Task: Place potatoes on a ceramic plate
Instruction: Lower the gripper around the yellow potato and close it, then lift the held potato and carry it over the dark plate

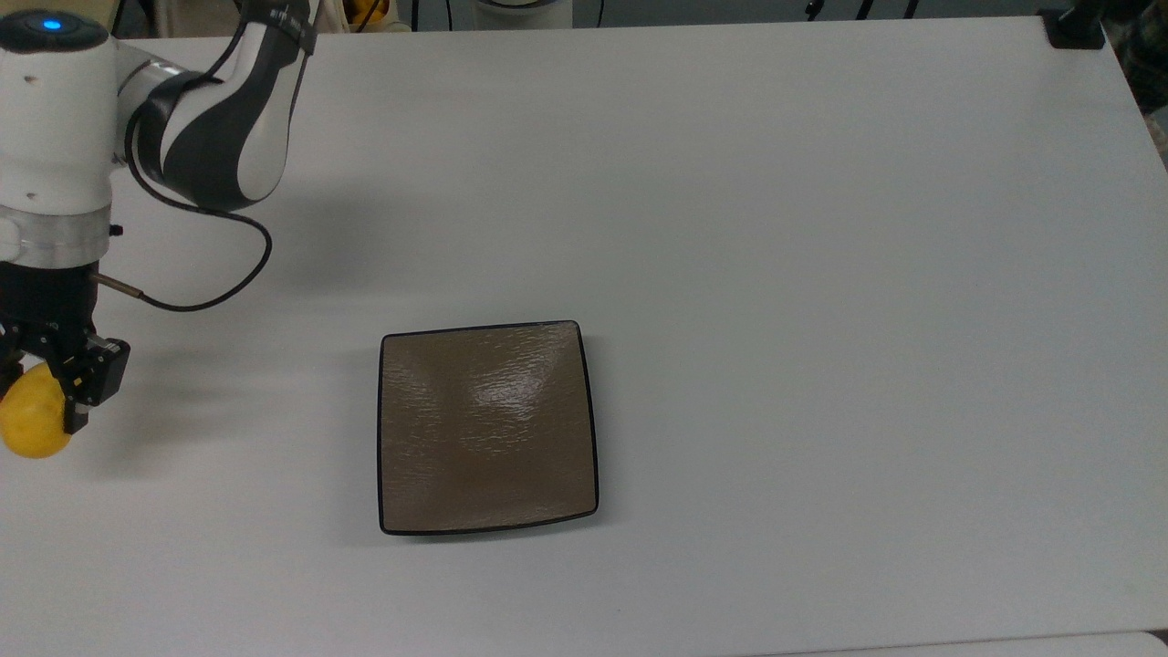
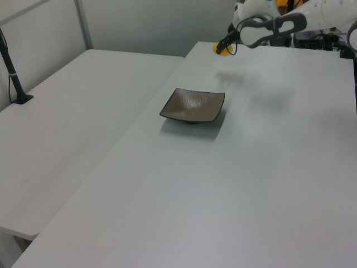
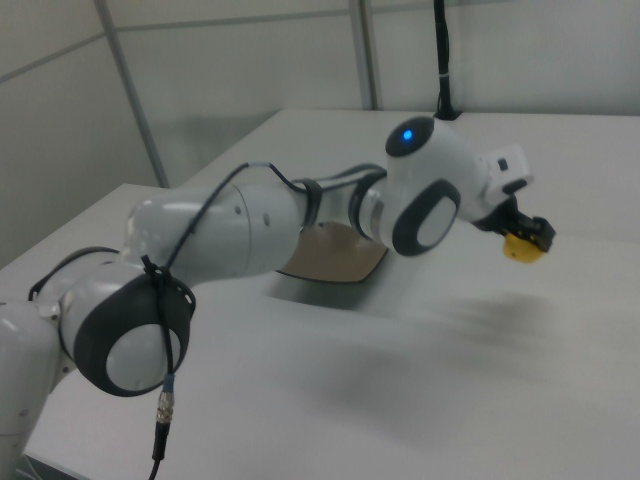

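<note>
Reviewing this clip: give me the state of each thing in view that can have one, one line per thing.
gripper: shut on the potato, raised above the table.
potato: held between the fingers, off the table, its shadow on the surface below in the right view.
ceramic plate: flat on the table, nothing on it, apart from the gripper.
table: white, carrying the plate.
</note>
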You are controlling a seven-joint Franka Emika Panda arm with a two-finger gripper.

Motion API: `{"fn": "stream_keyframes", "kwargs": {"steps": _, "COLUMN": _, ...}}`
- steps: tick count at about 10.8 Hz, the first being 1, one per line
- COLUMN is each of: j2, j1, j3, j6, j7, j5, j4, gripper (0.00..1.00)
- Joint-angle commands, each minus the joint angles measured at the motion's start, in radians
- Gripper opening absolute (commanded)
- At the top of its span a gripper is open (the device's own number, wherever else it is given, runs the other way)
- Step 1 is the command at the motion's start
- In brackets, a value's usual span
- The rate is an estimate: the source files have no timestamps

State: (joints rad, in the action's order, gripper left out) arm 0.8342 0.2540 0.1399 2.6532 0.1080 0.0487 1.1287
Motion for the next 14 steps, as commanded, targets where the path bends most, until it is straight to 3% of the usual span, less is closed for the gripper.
{"fn": "stream_keyframes", "kwargs": {"steps": 1, "j2": -0.185, "j1": -0.025, "j3": -0.046, "j6": -0.224, "j7": -0.018, "j5": 0.008, "j4": 0.072, "gripper": 0.00}}
{"fn": "stream_keyframes", "kwargs": {"steps": 4, "j2": -0.276, "j1": -0.065, "j3": -0.077, "j6": -0.421, "j7": -0.016, "j5": 0.008, "j4": 0.082, "gripper": 0.00}}
{"fn": "stream_keyframes", "kwargs": {"steps": 8, "j2": -0.343, "j1": -0.177, "j3": -0.078, "j6": -0.527, "j7": -0.053, "j5": 0.008, "j4": 0.137, "gripper": 0.00}}
{"fn": "stream_keyframes", "kwargs": {"steps": 12, "j2": -0.340, "j1": -0.229, "j3": -0.126, "j6": -0.486, "j7": -0.093, "j5": 0.005, "j4": 0.198, "gripper": 0.01}}
{"fn": "stream_keyframes", "kwargs": {"steps": 14, "j2": -0.340, "j1": -0.234, "j3": -0.166, "j6": -0.348, "j7": -0.096, "j5": 0.007, "j4": 0.262, "gripper": 0.02}}
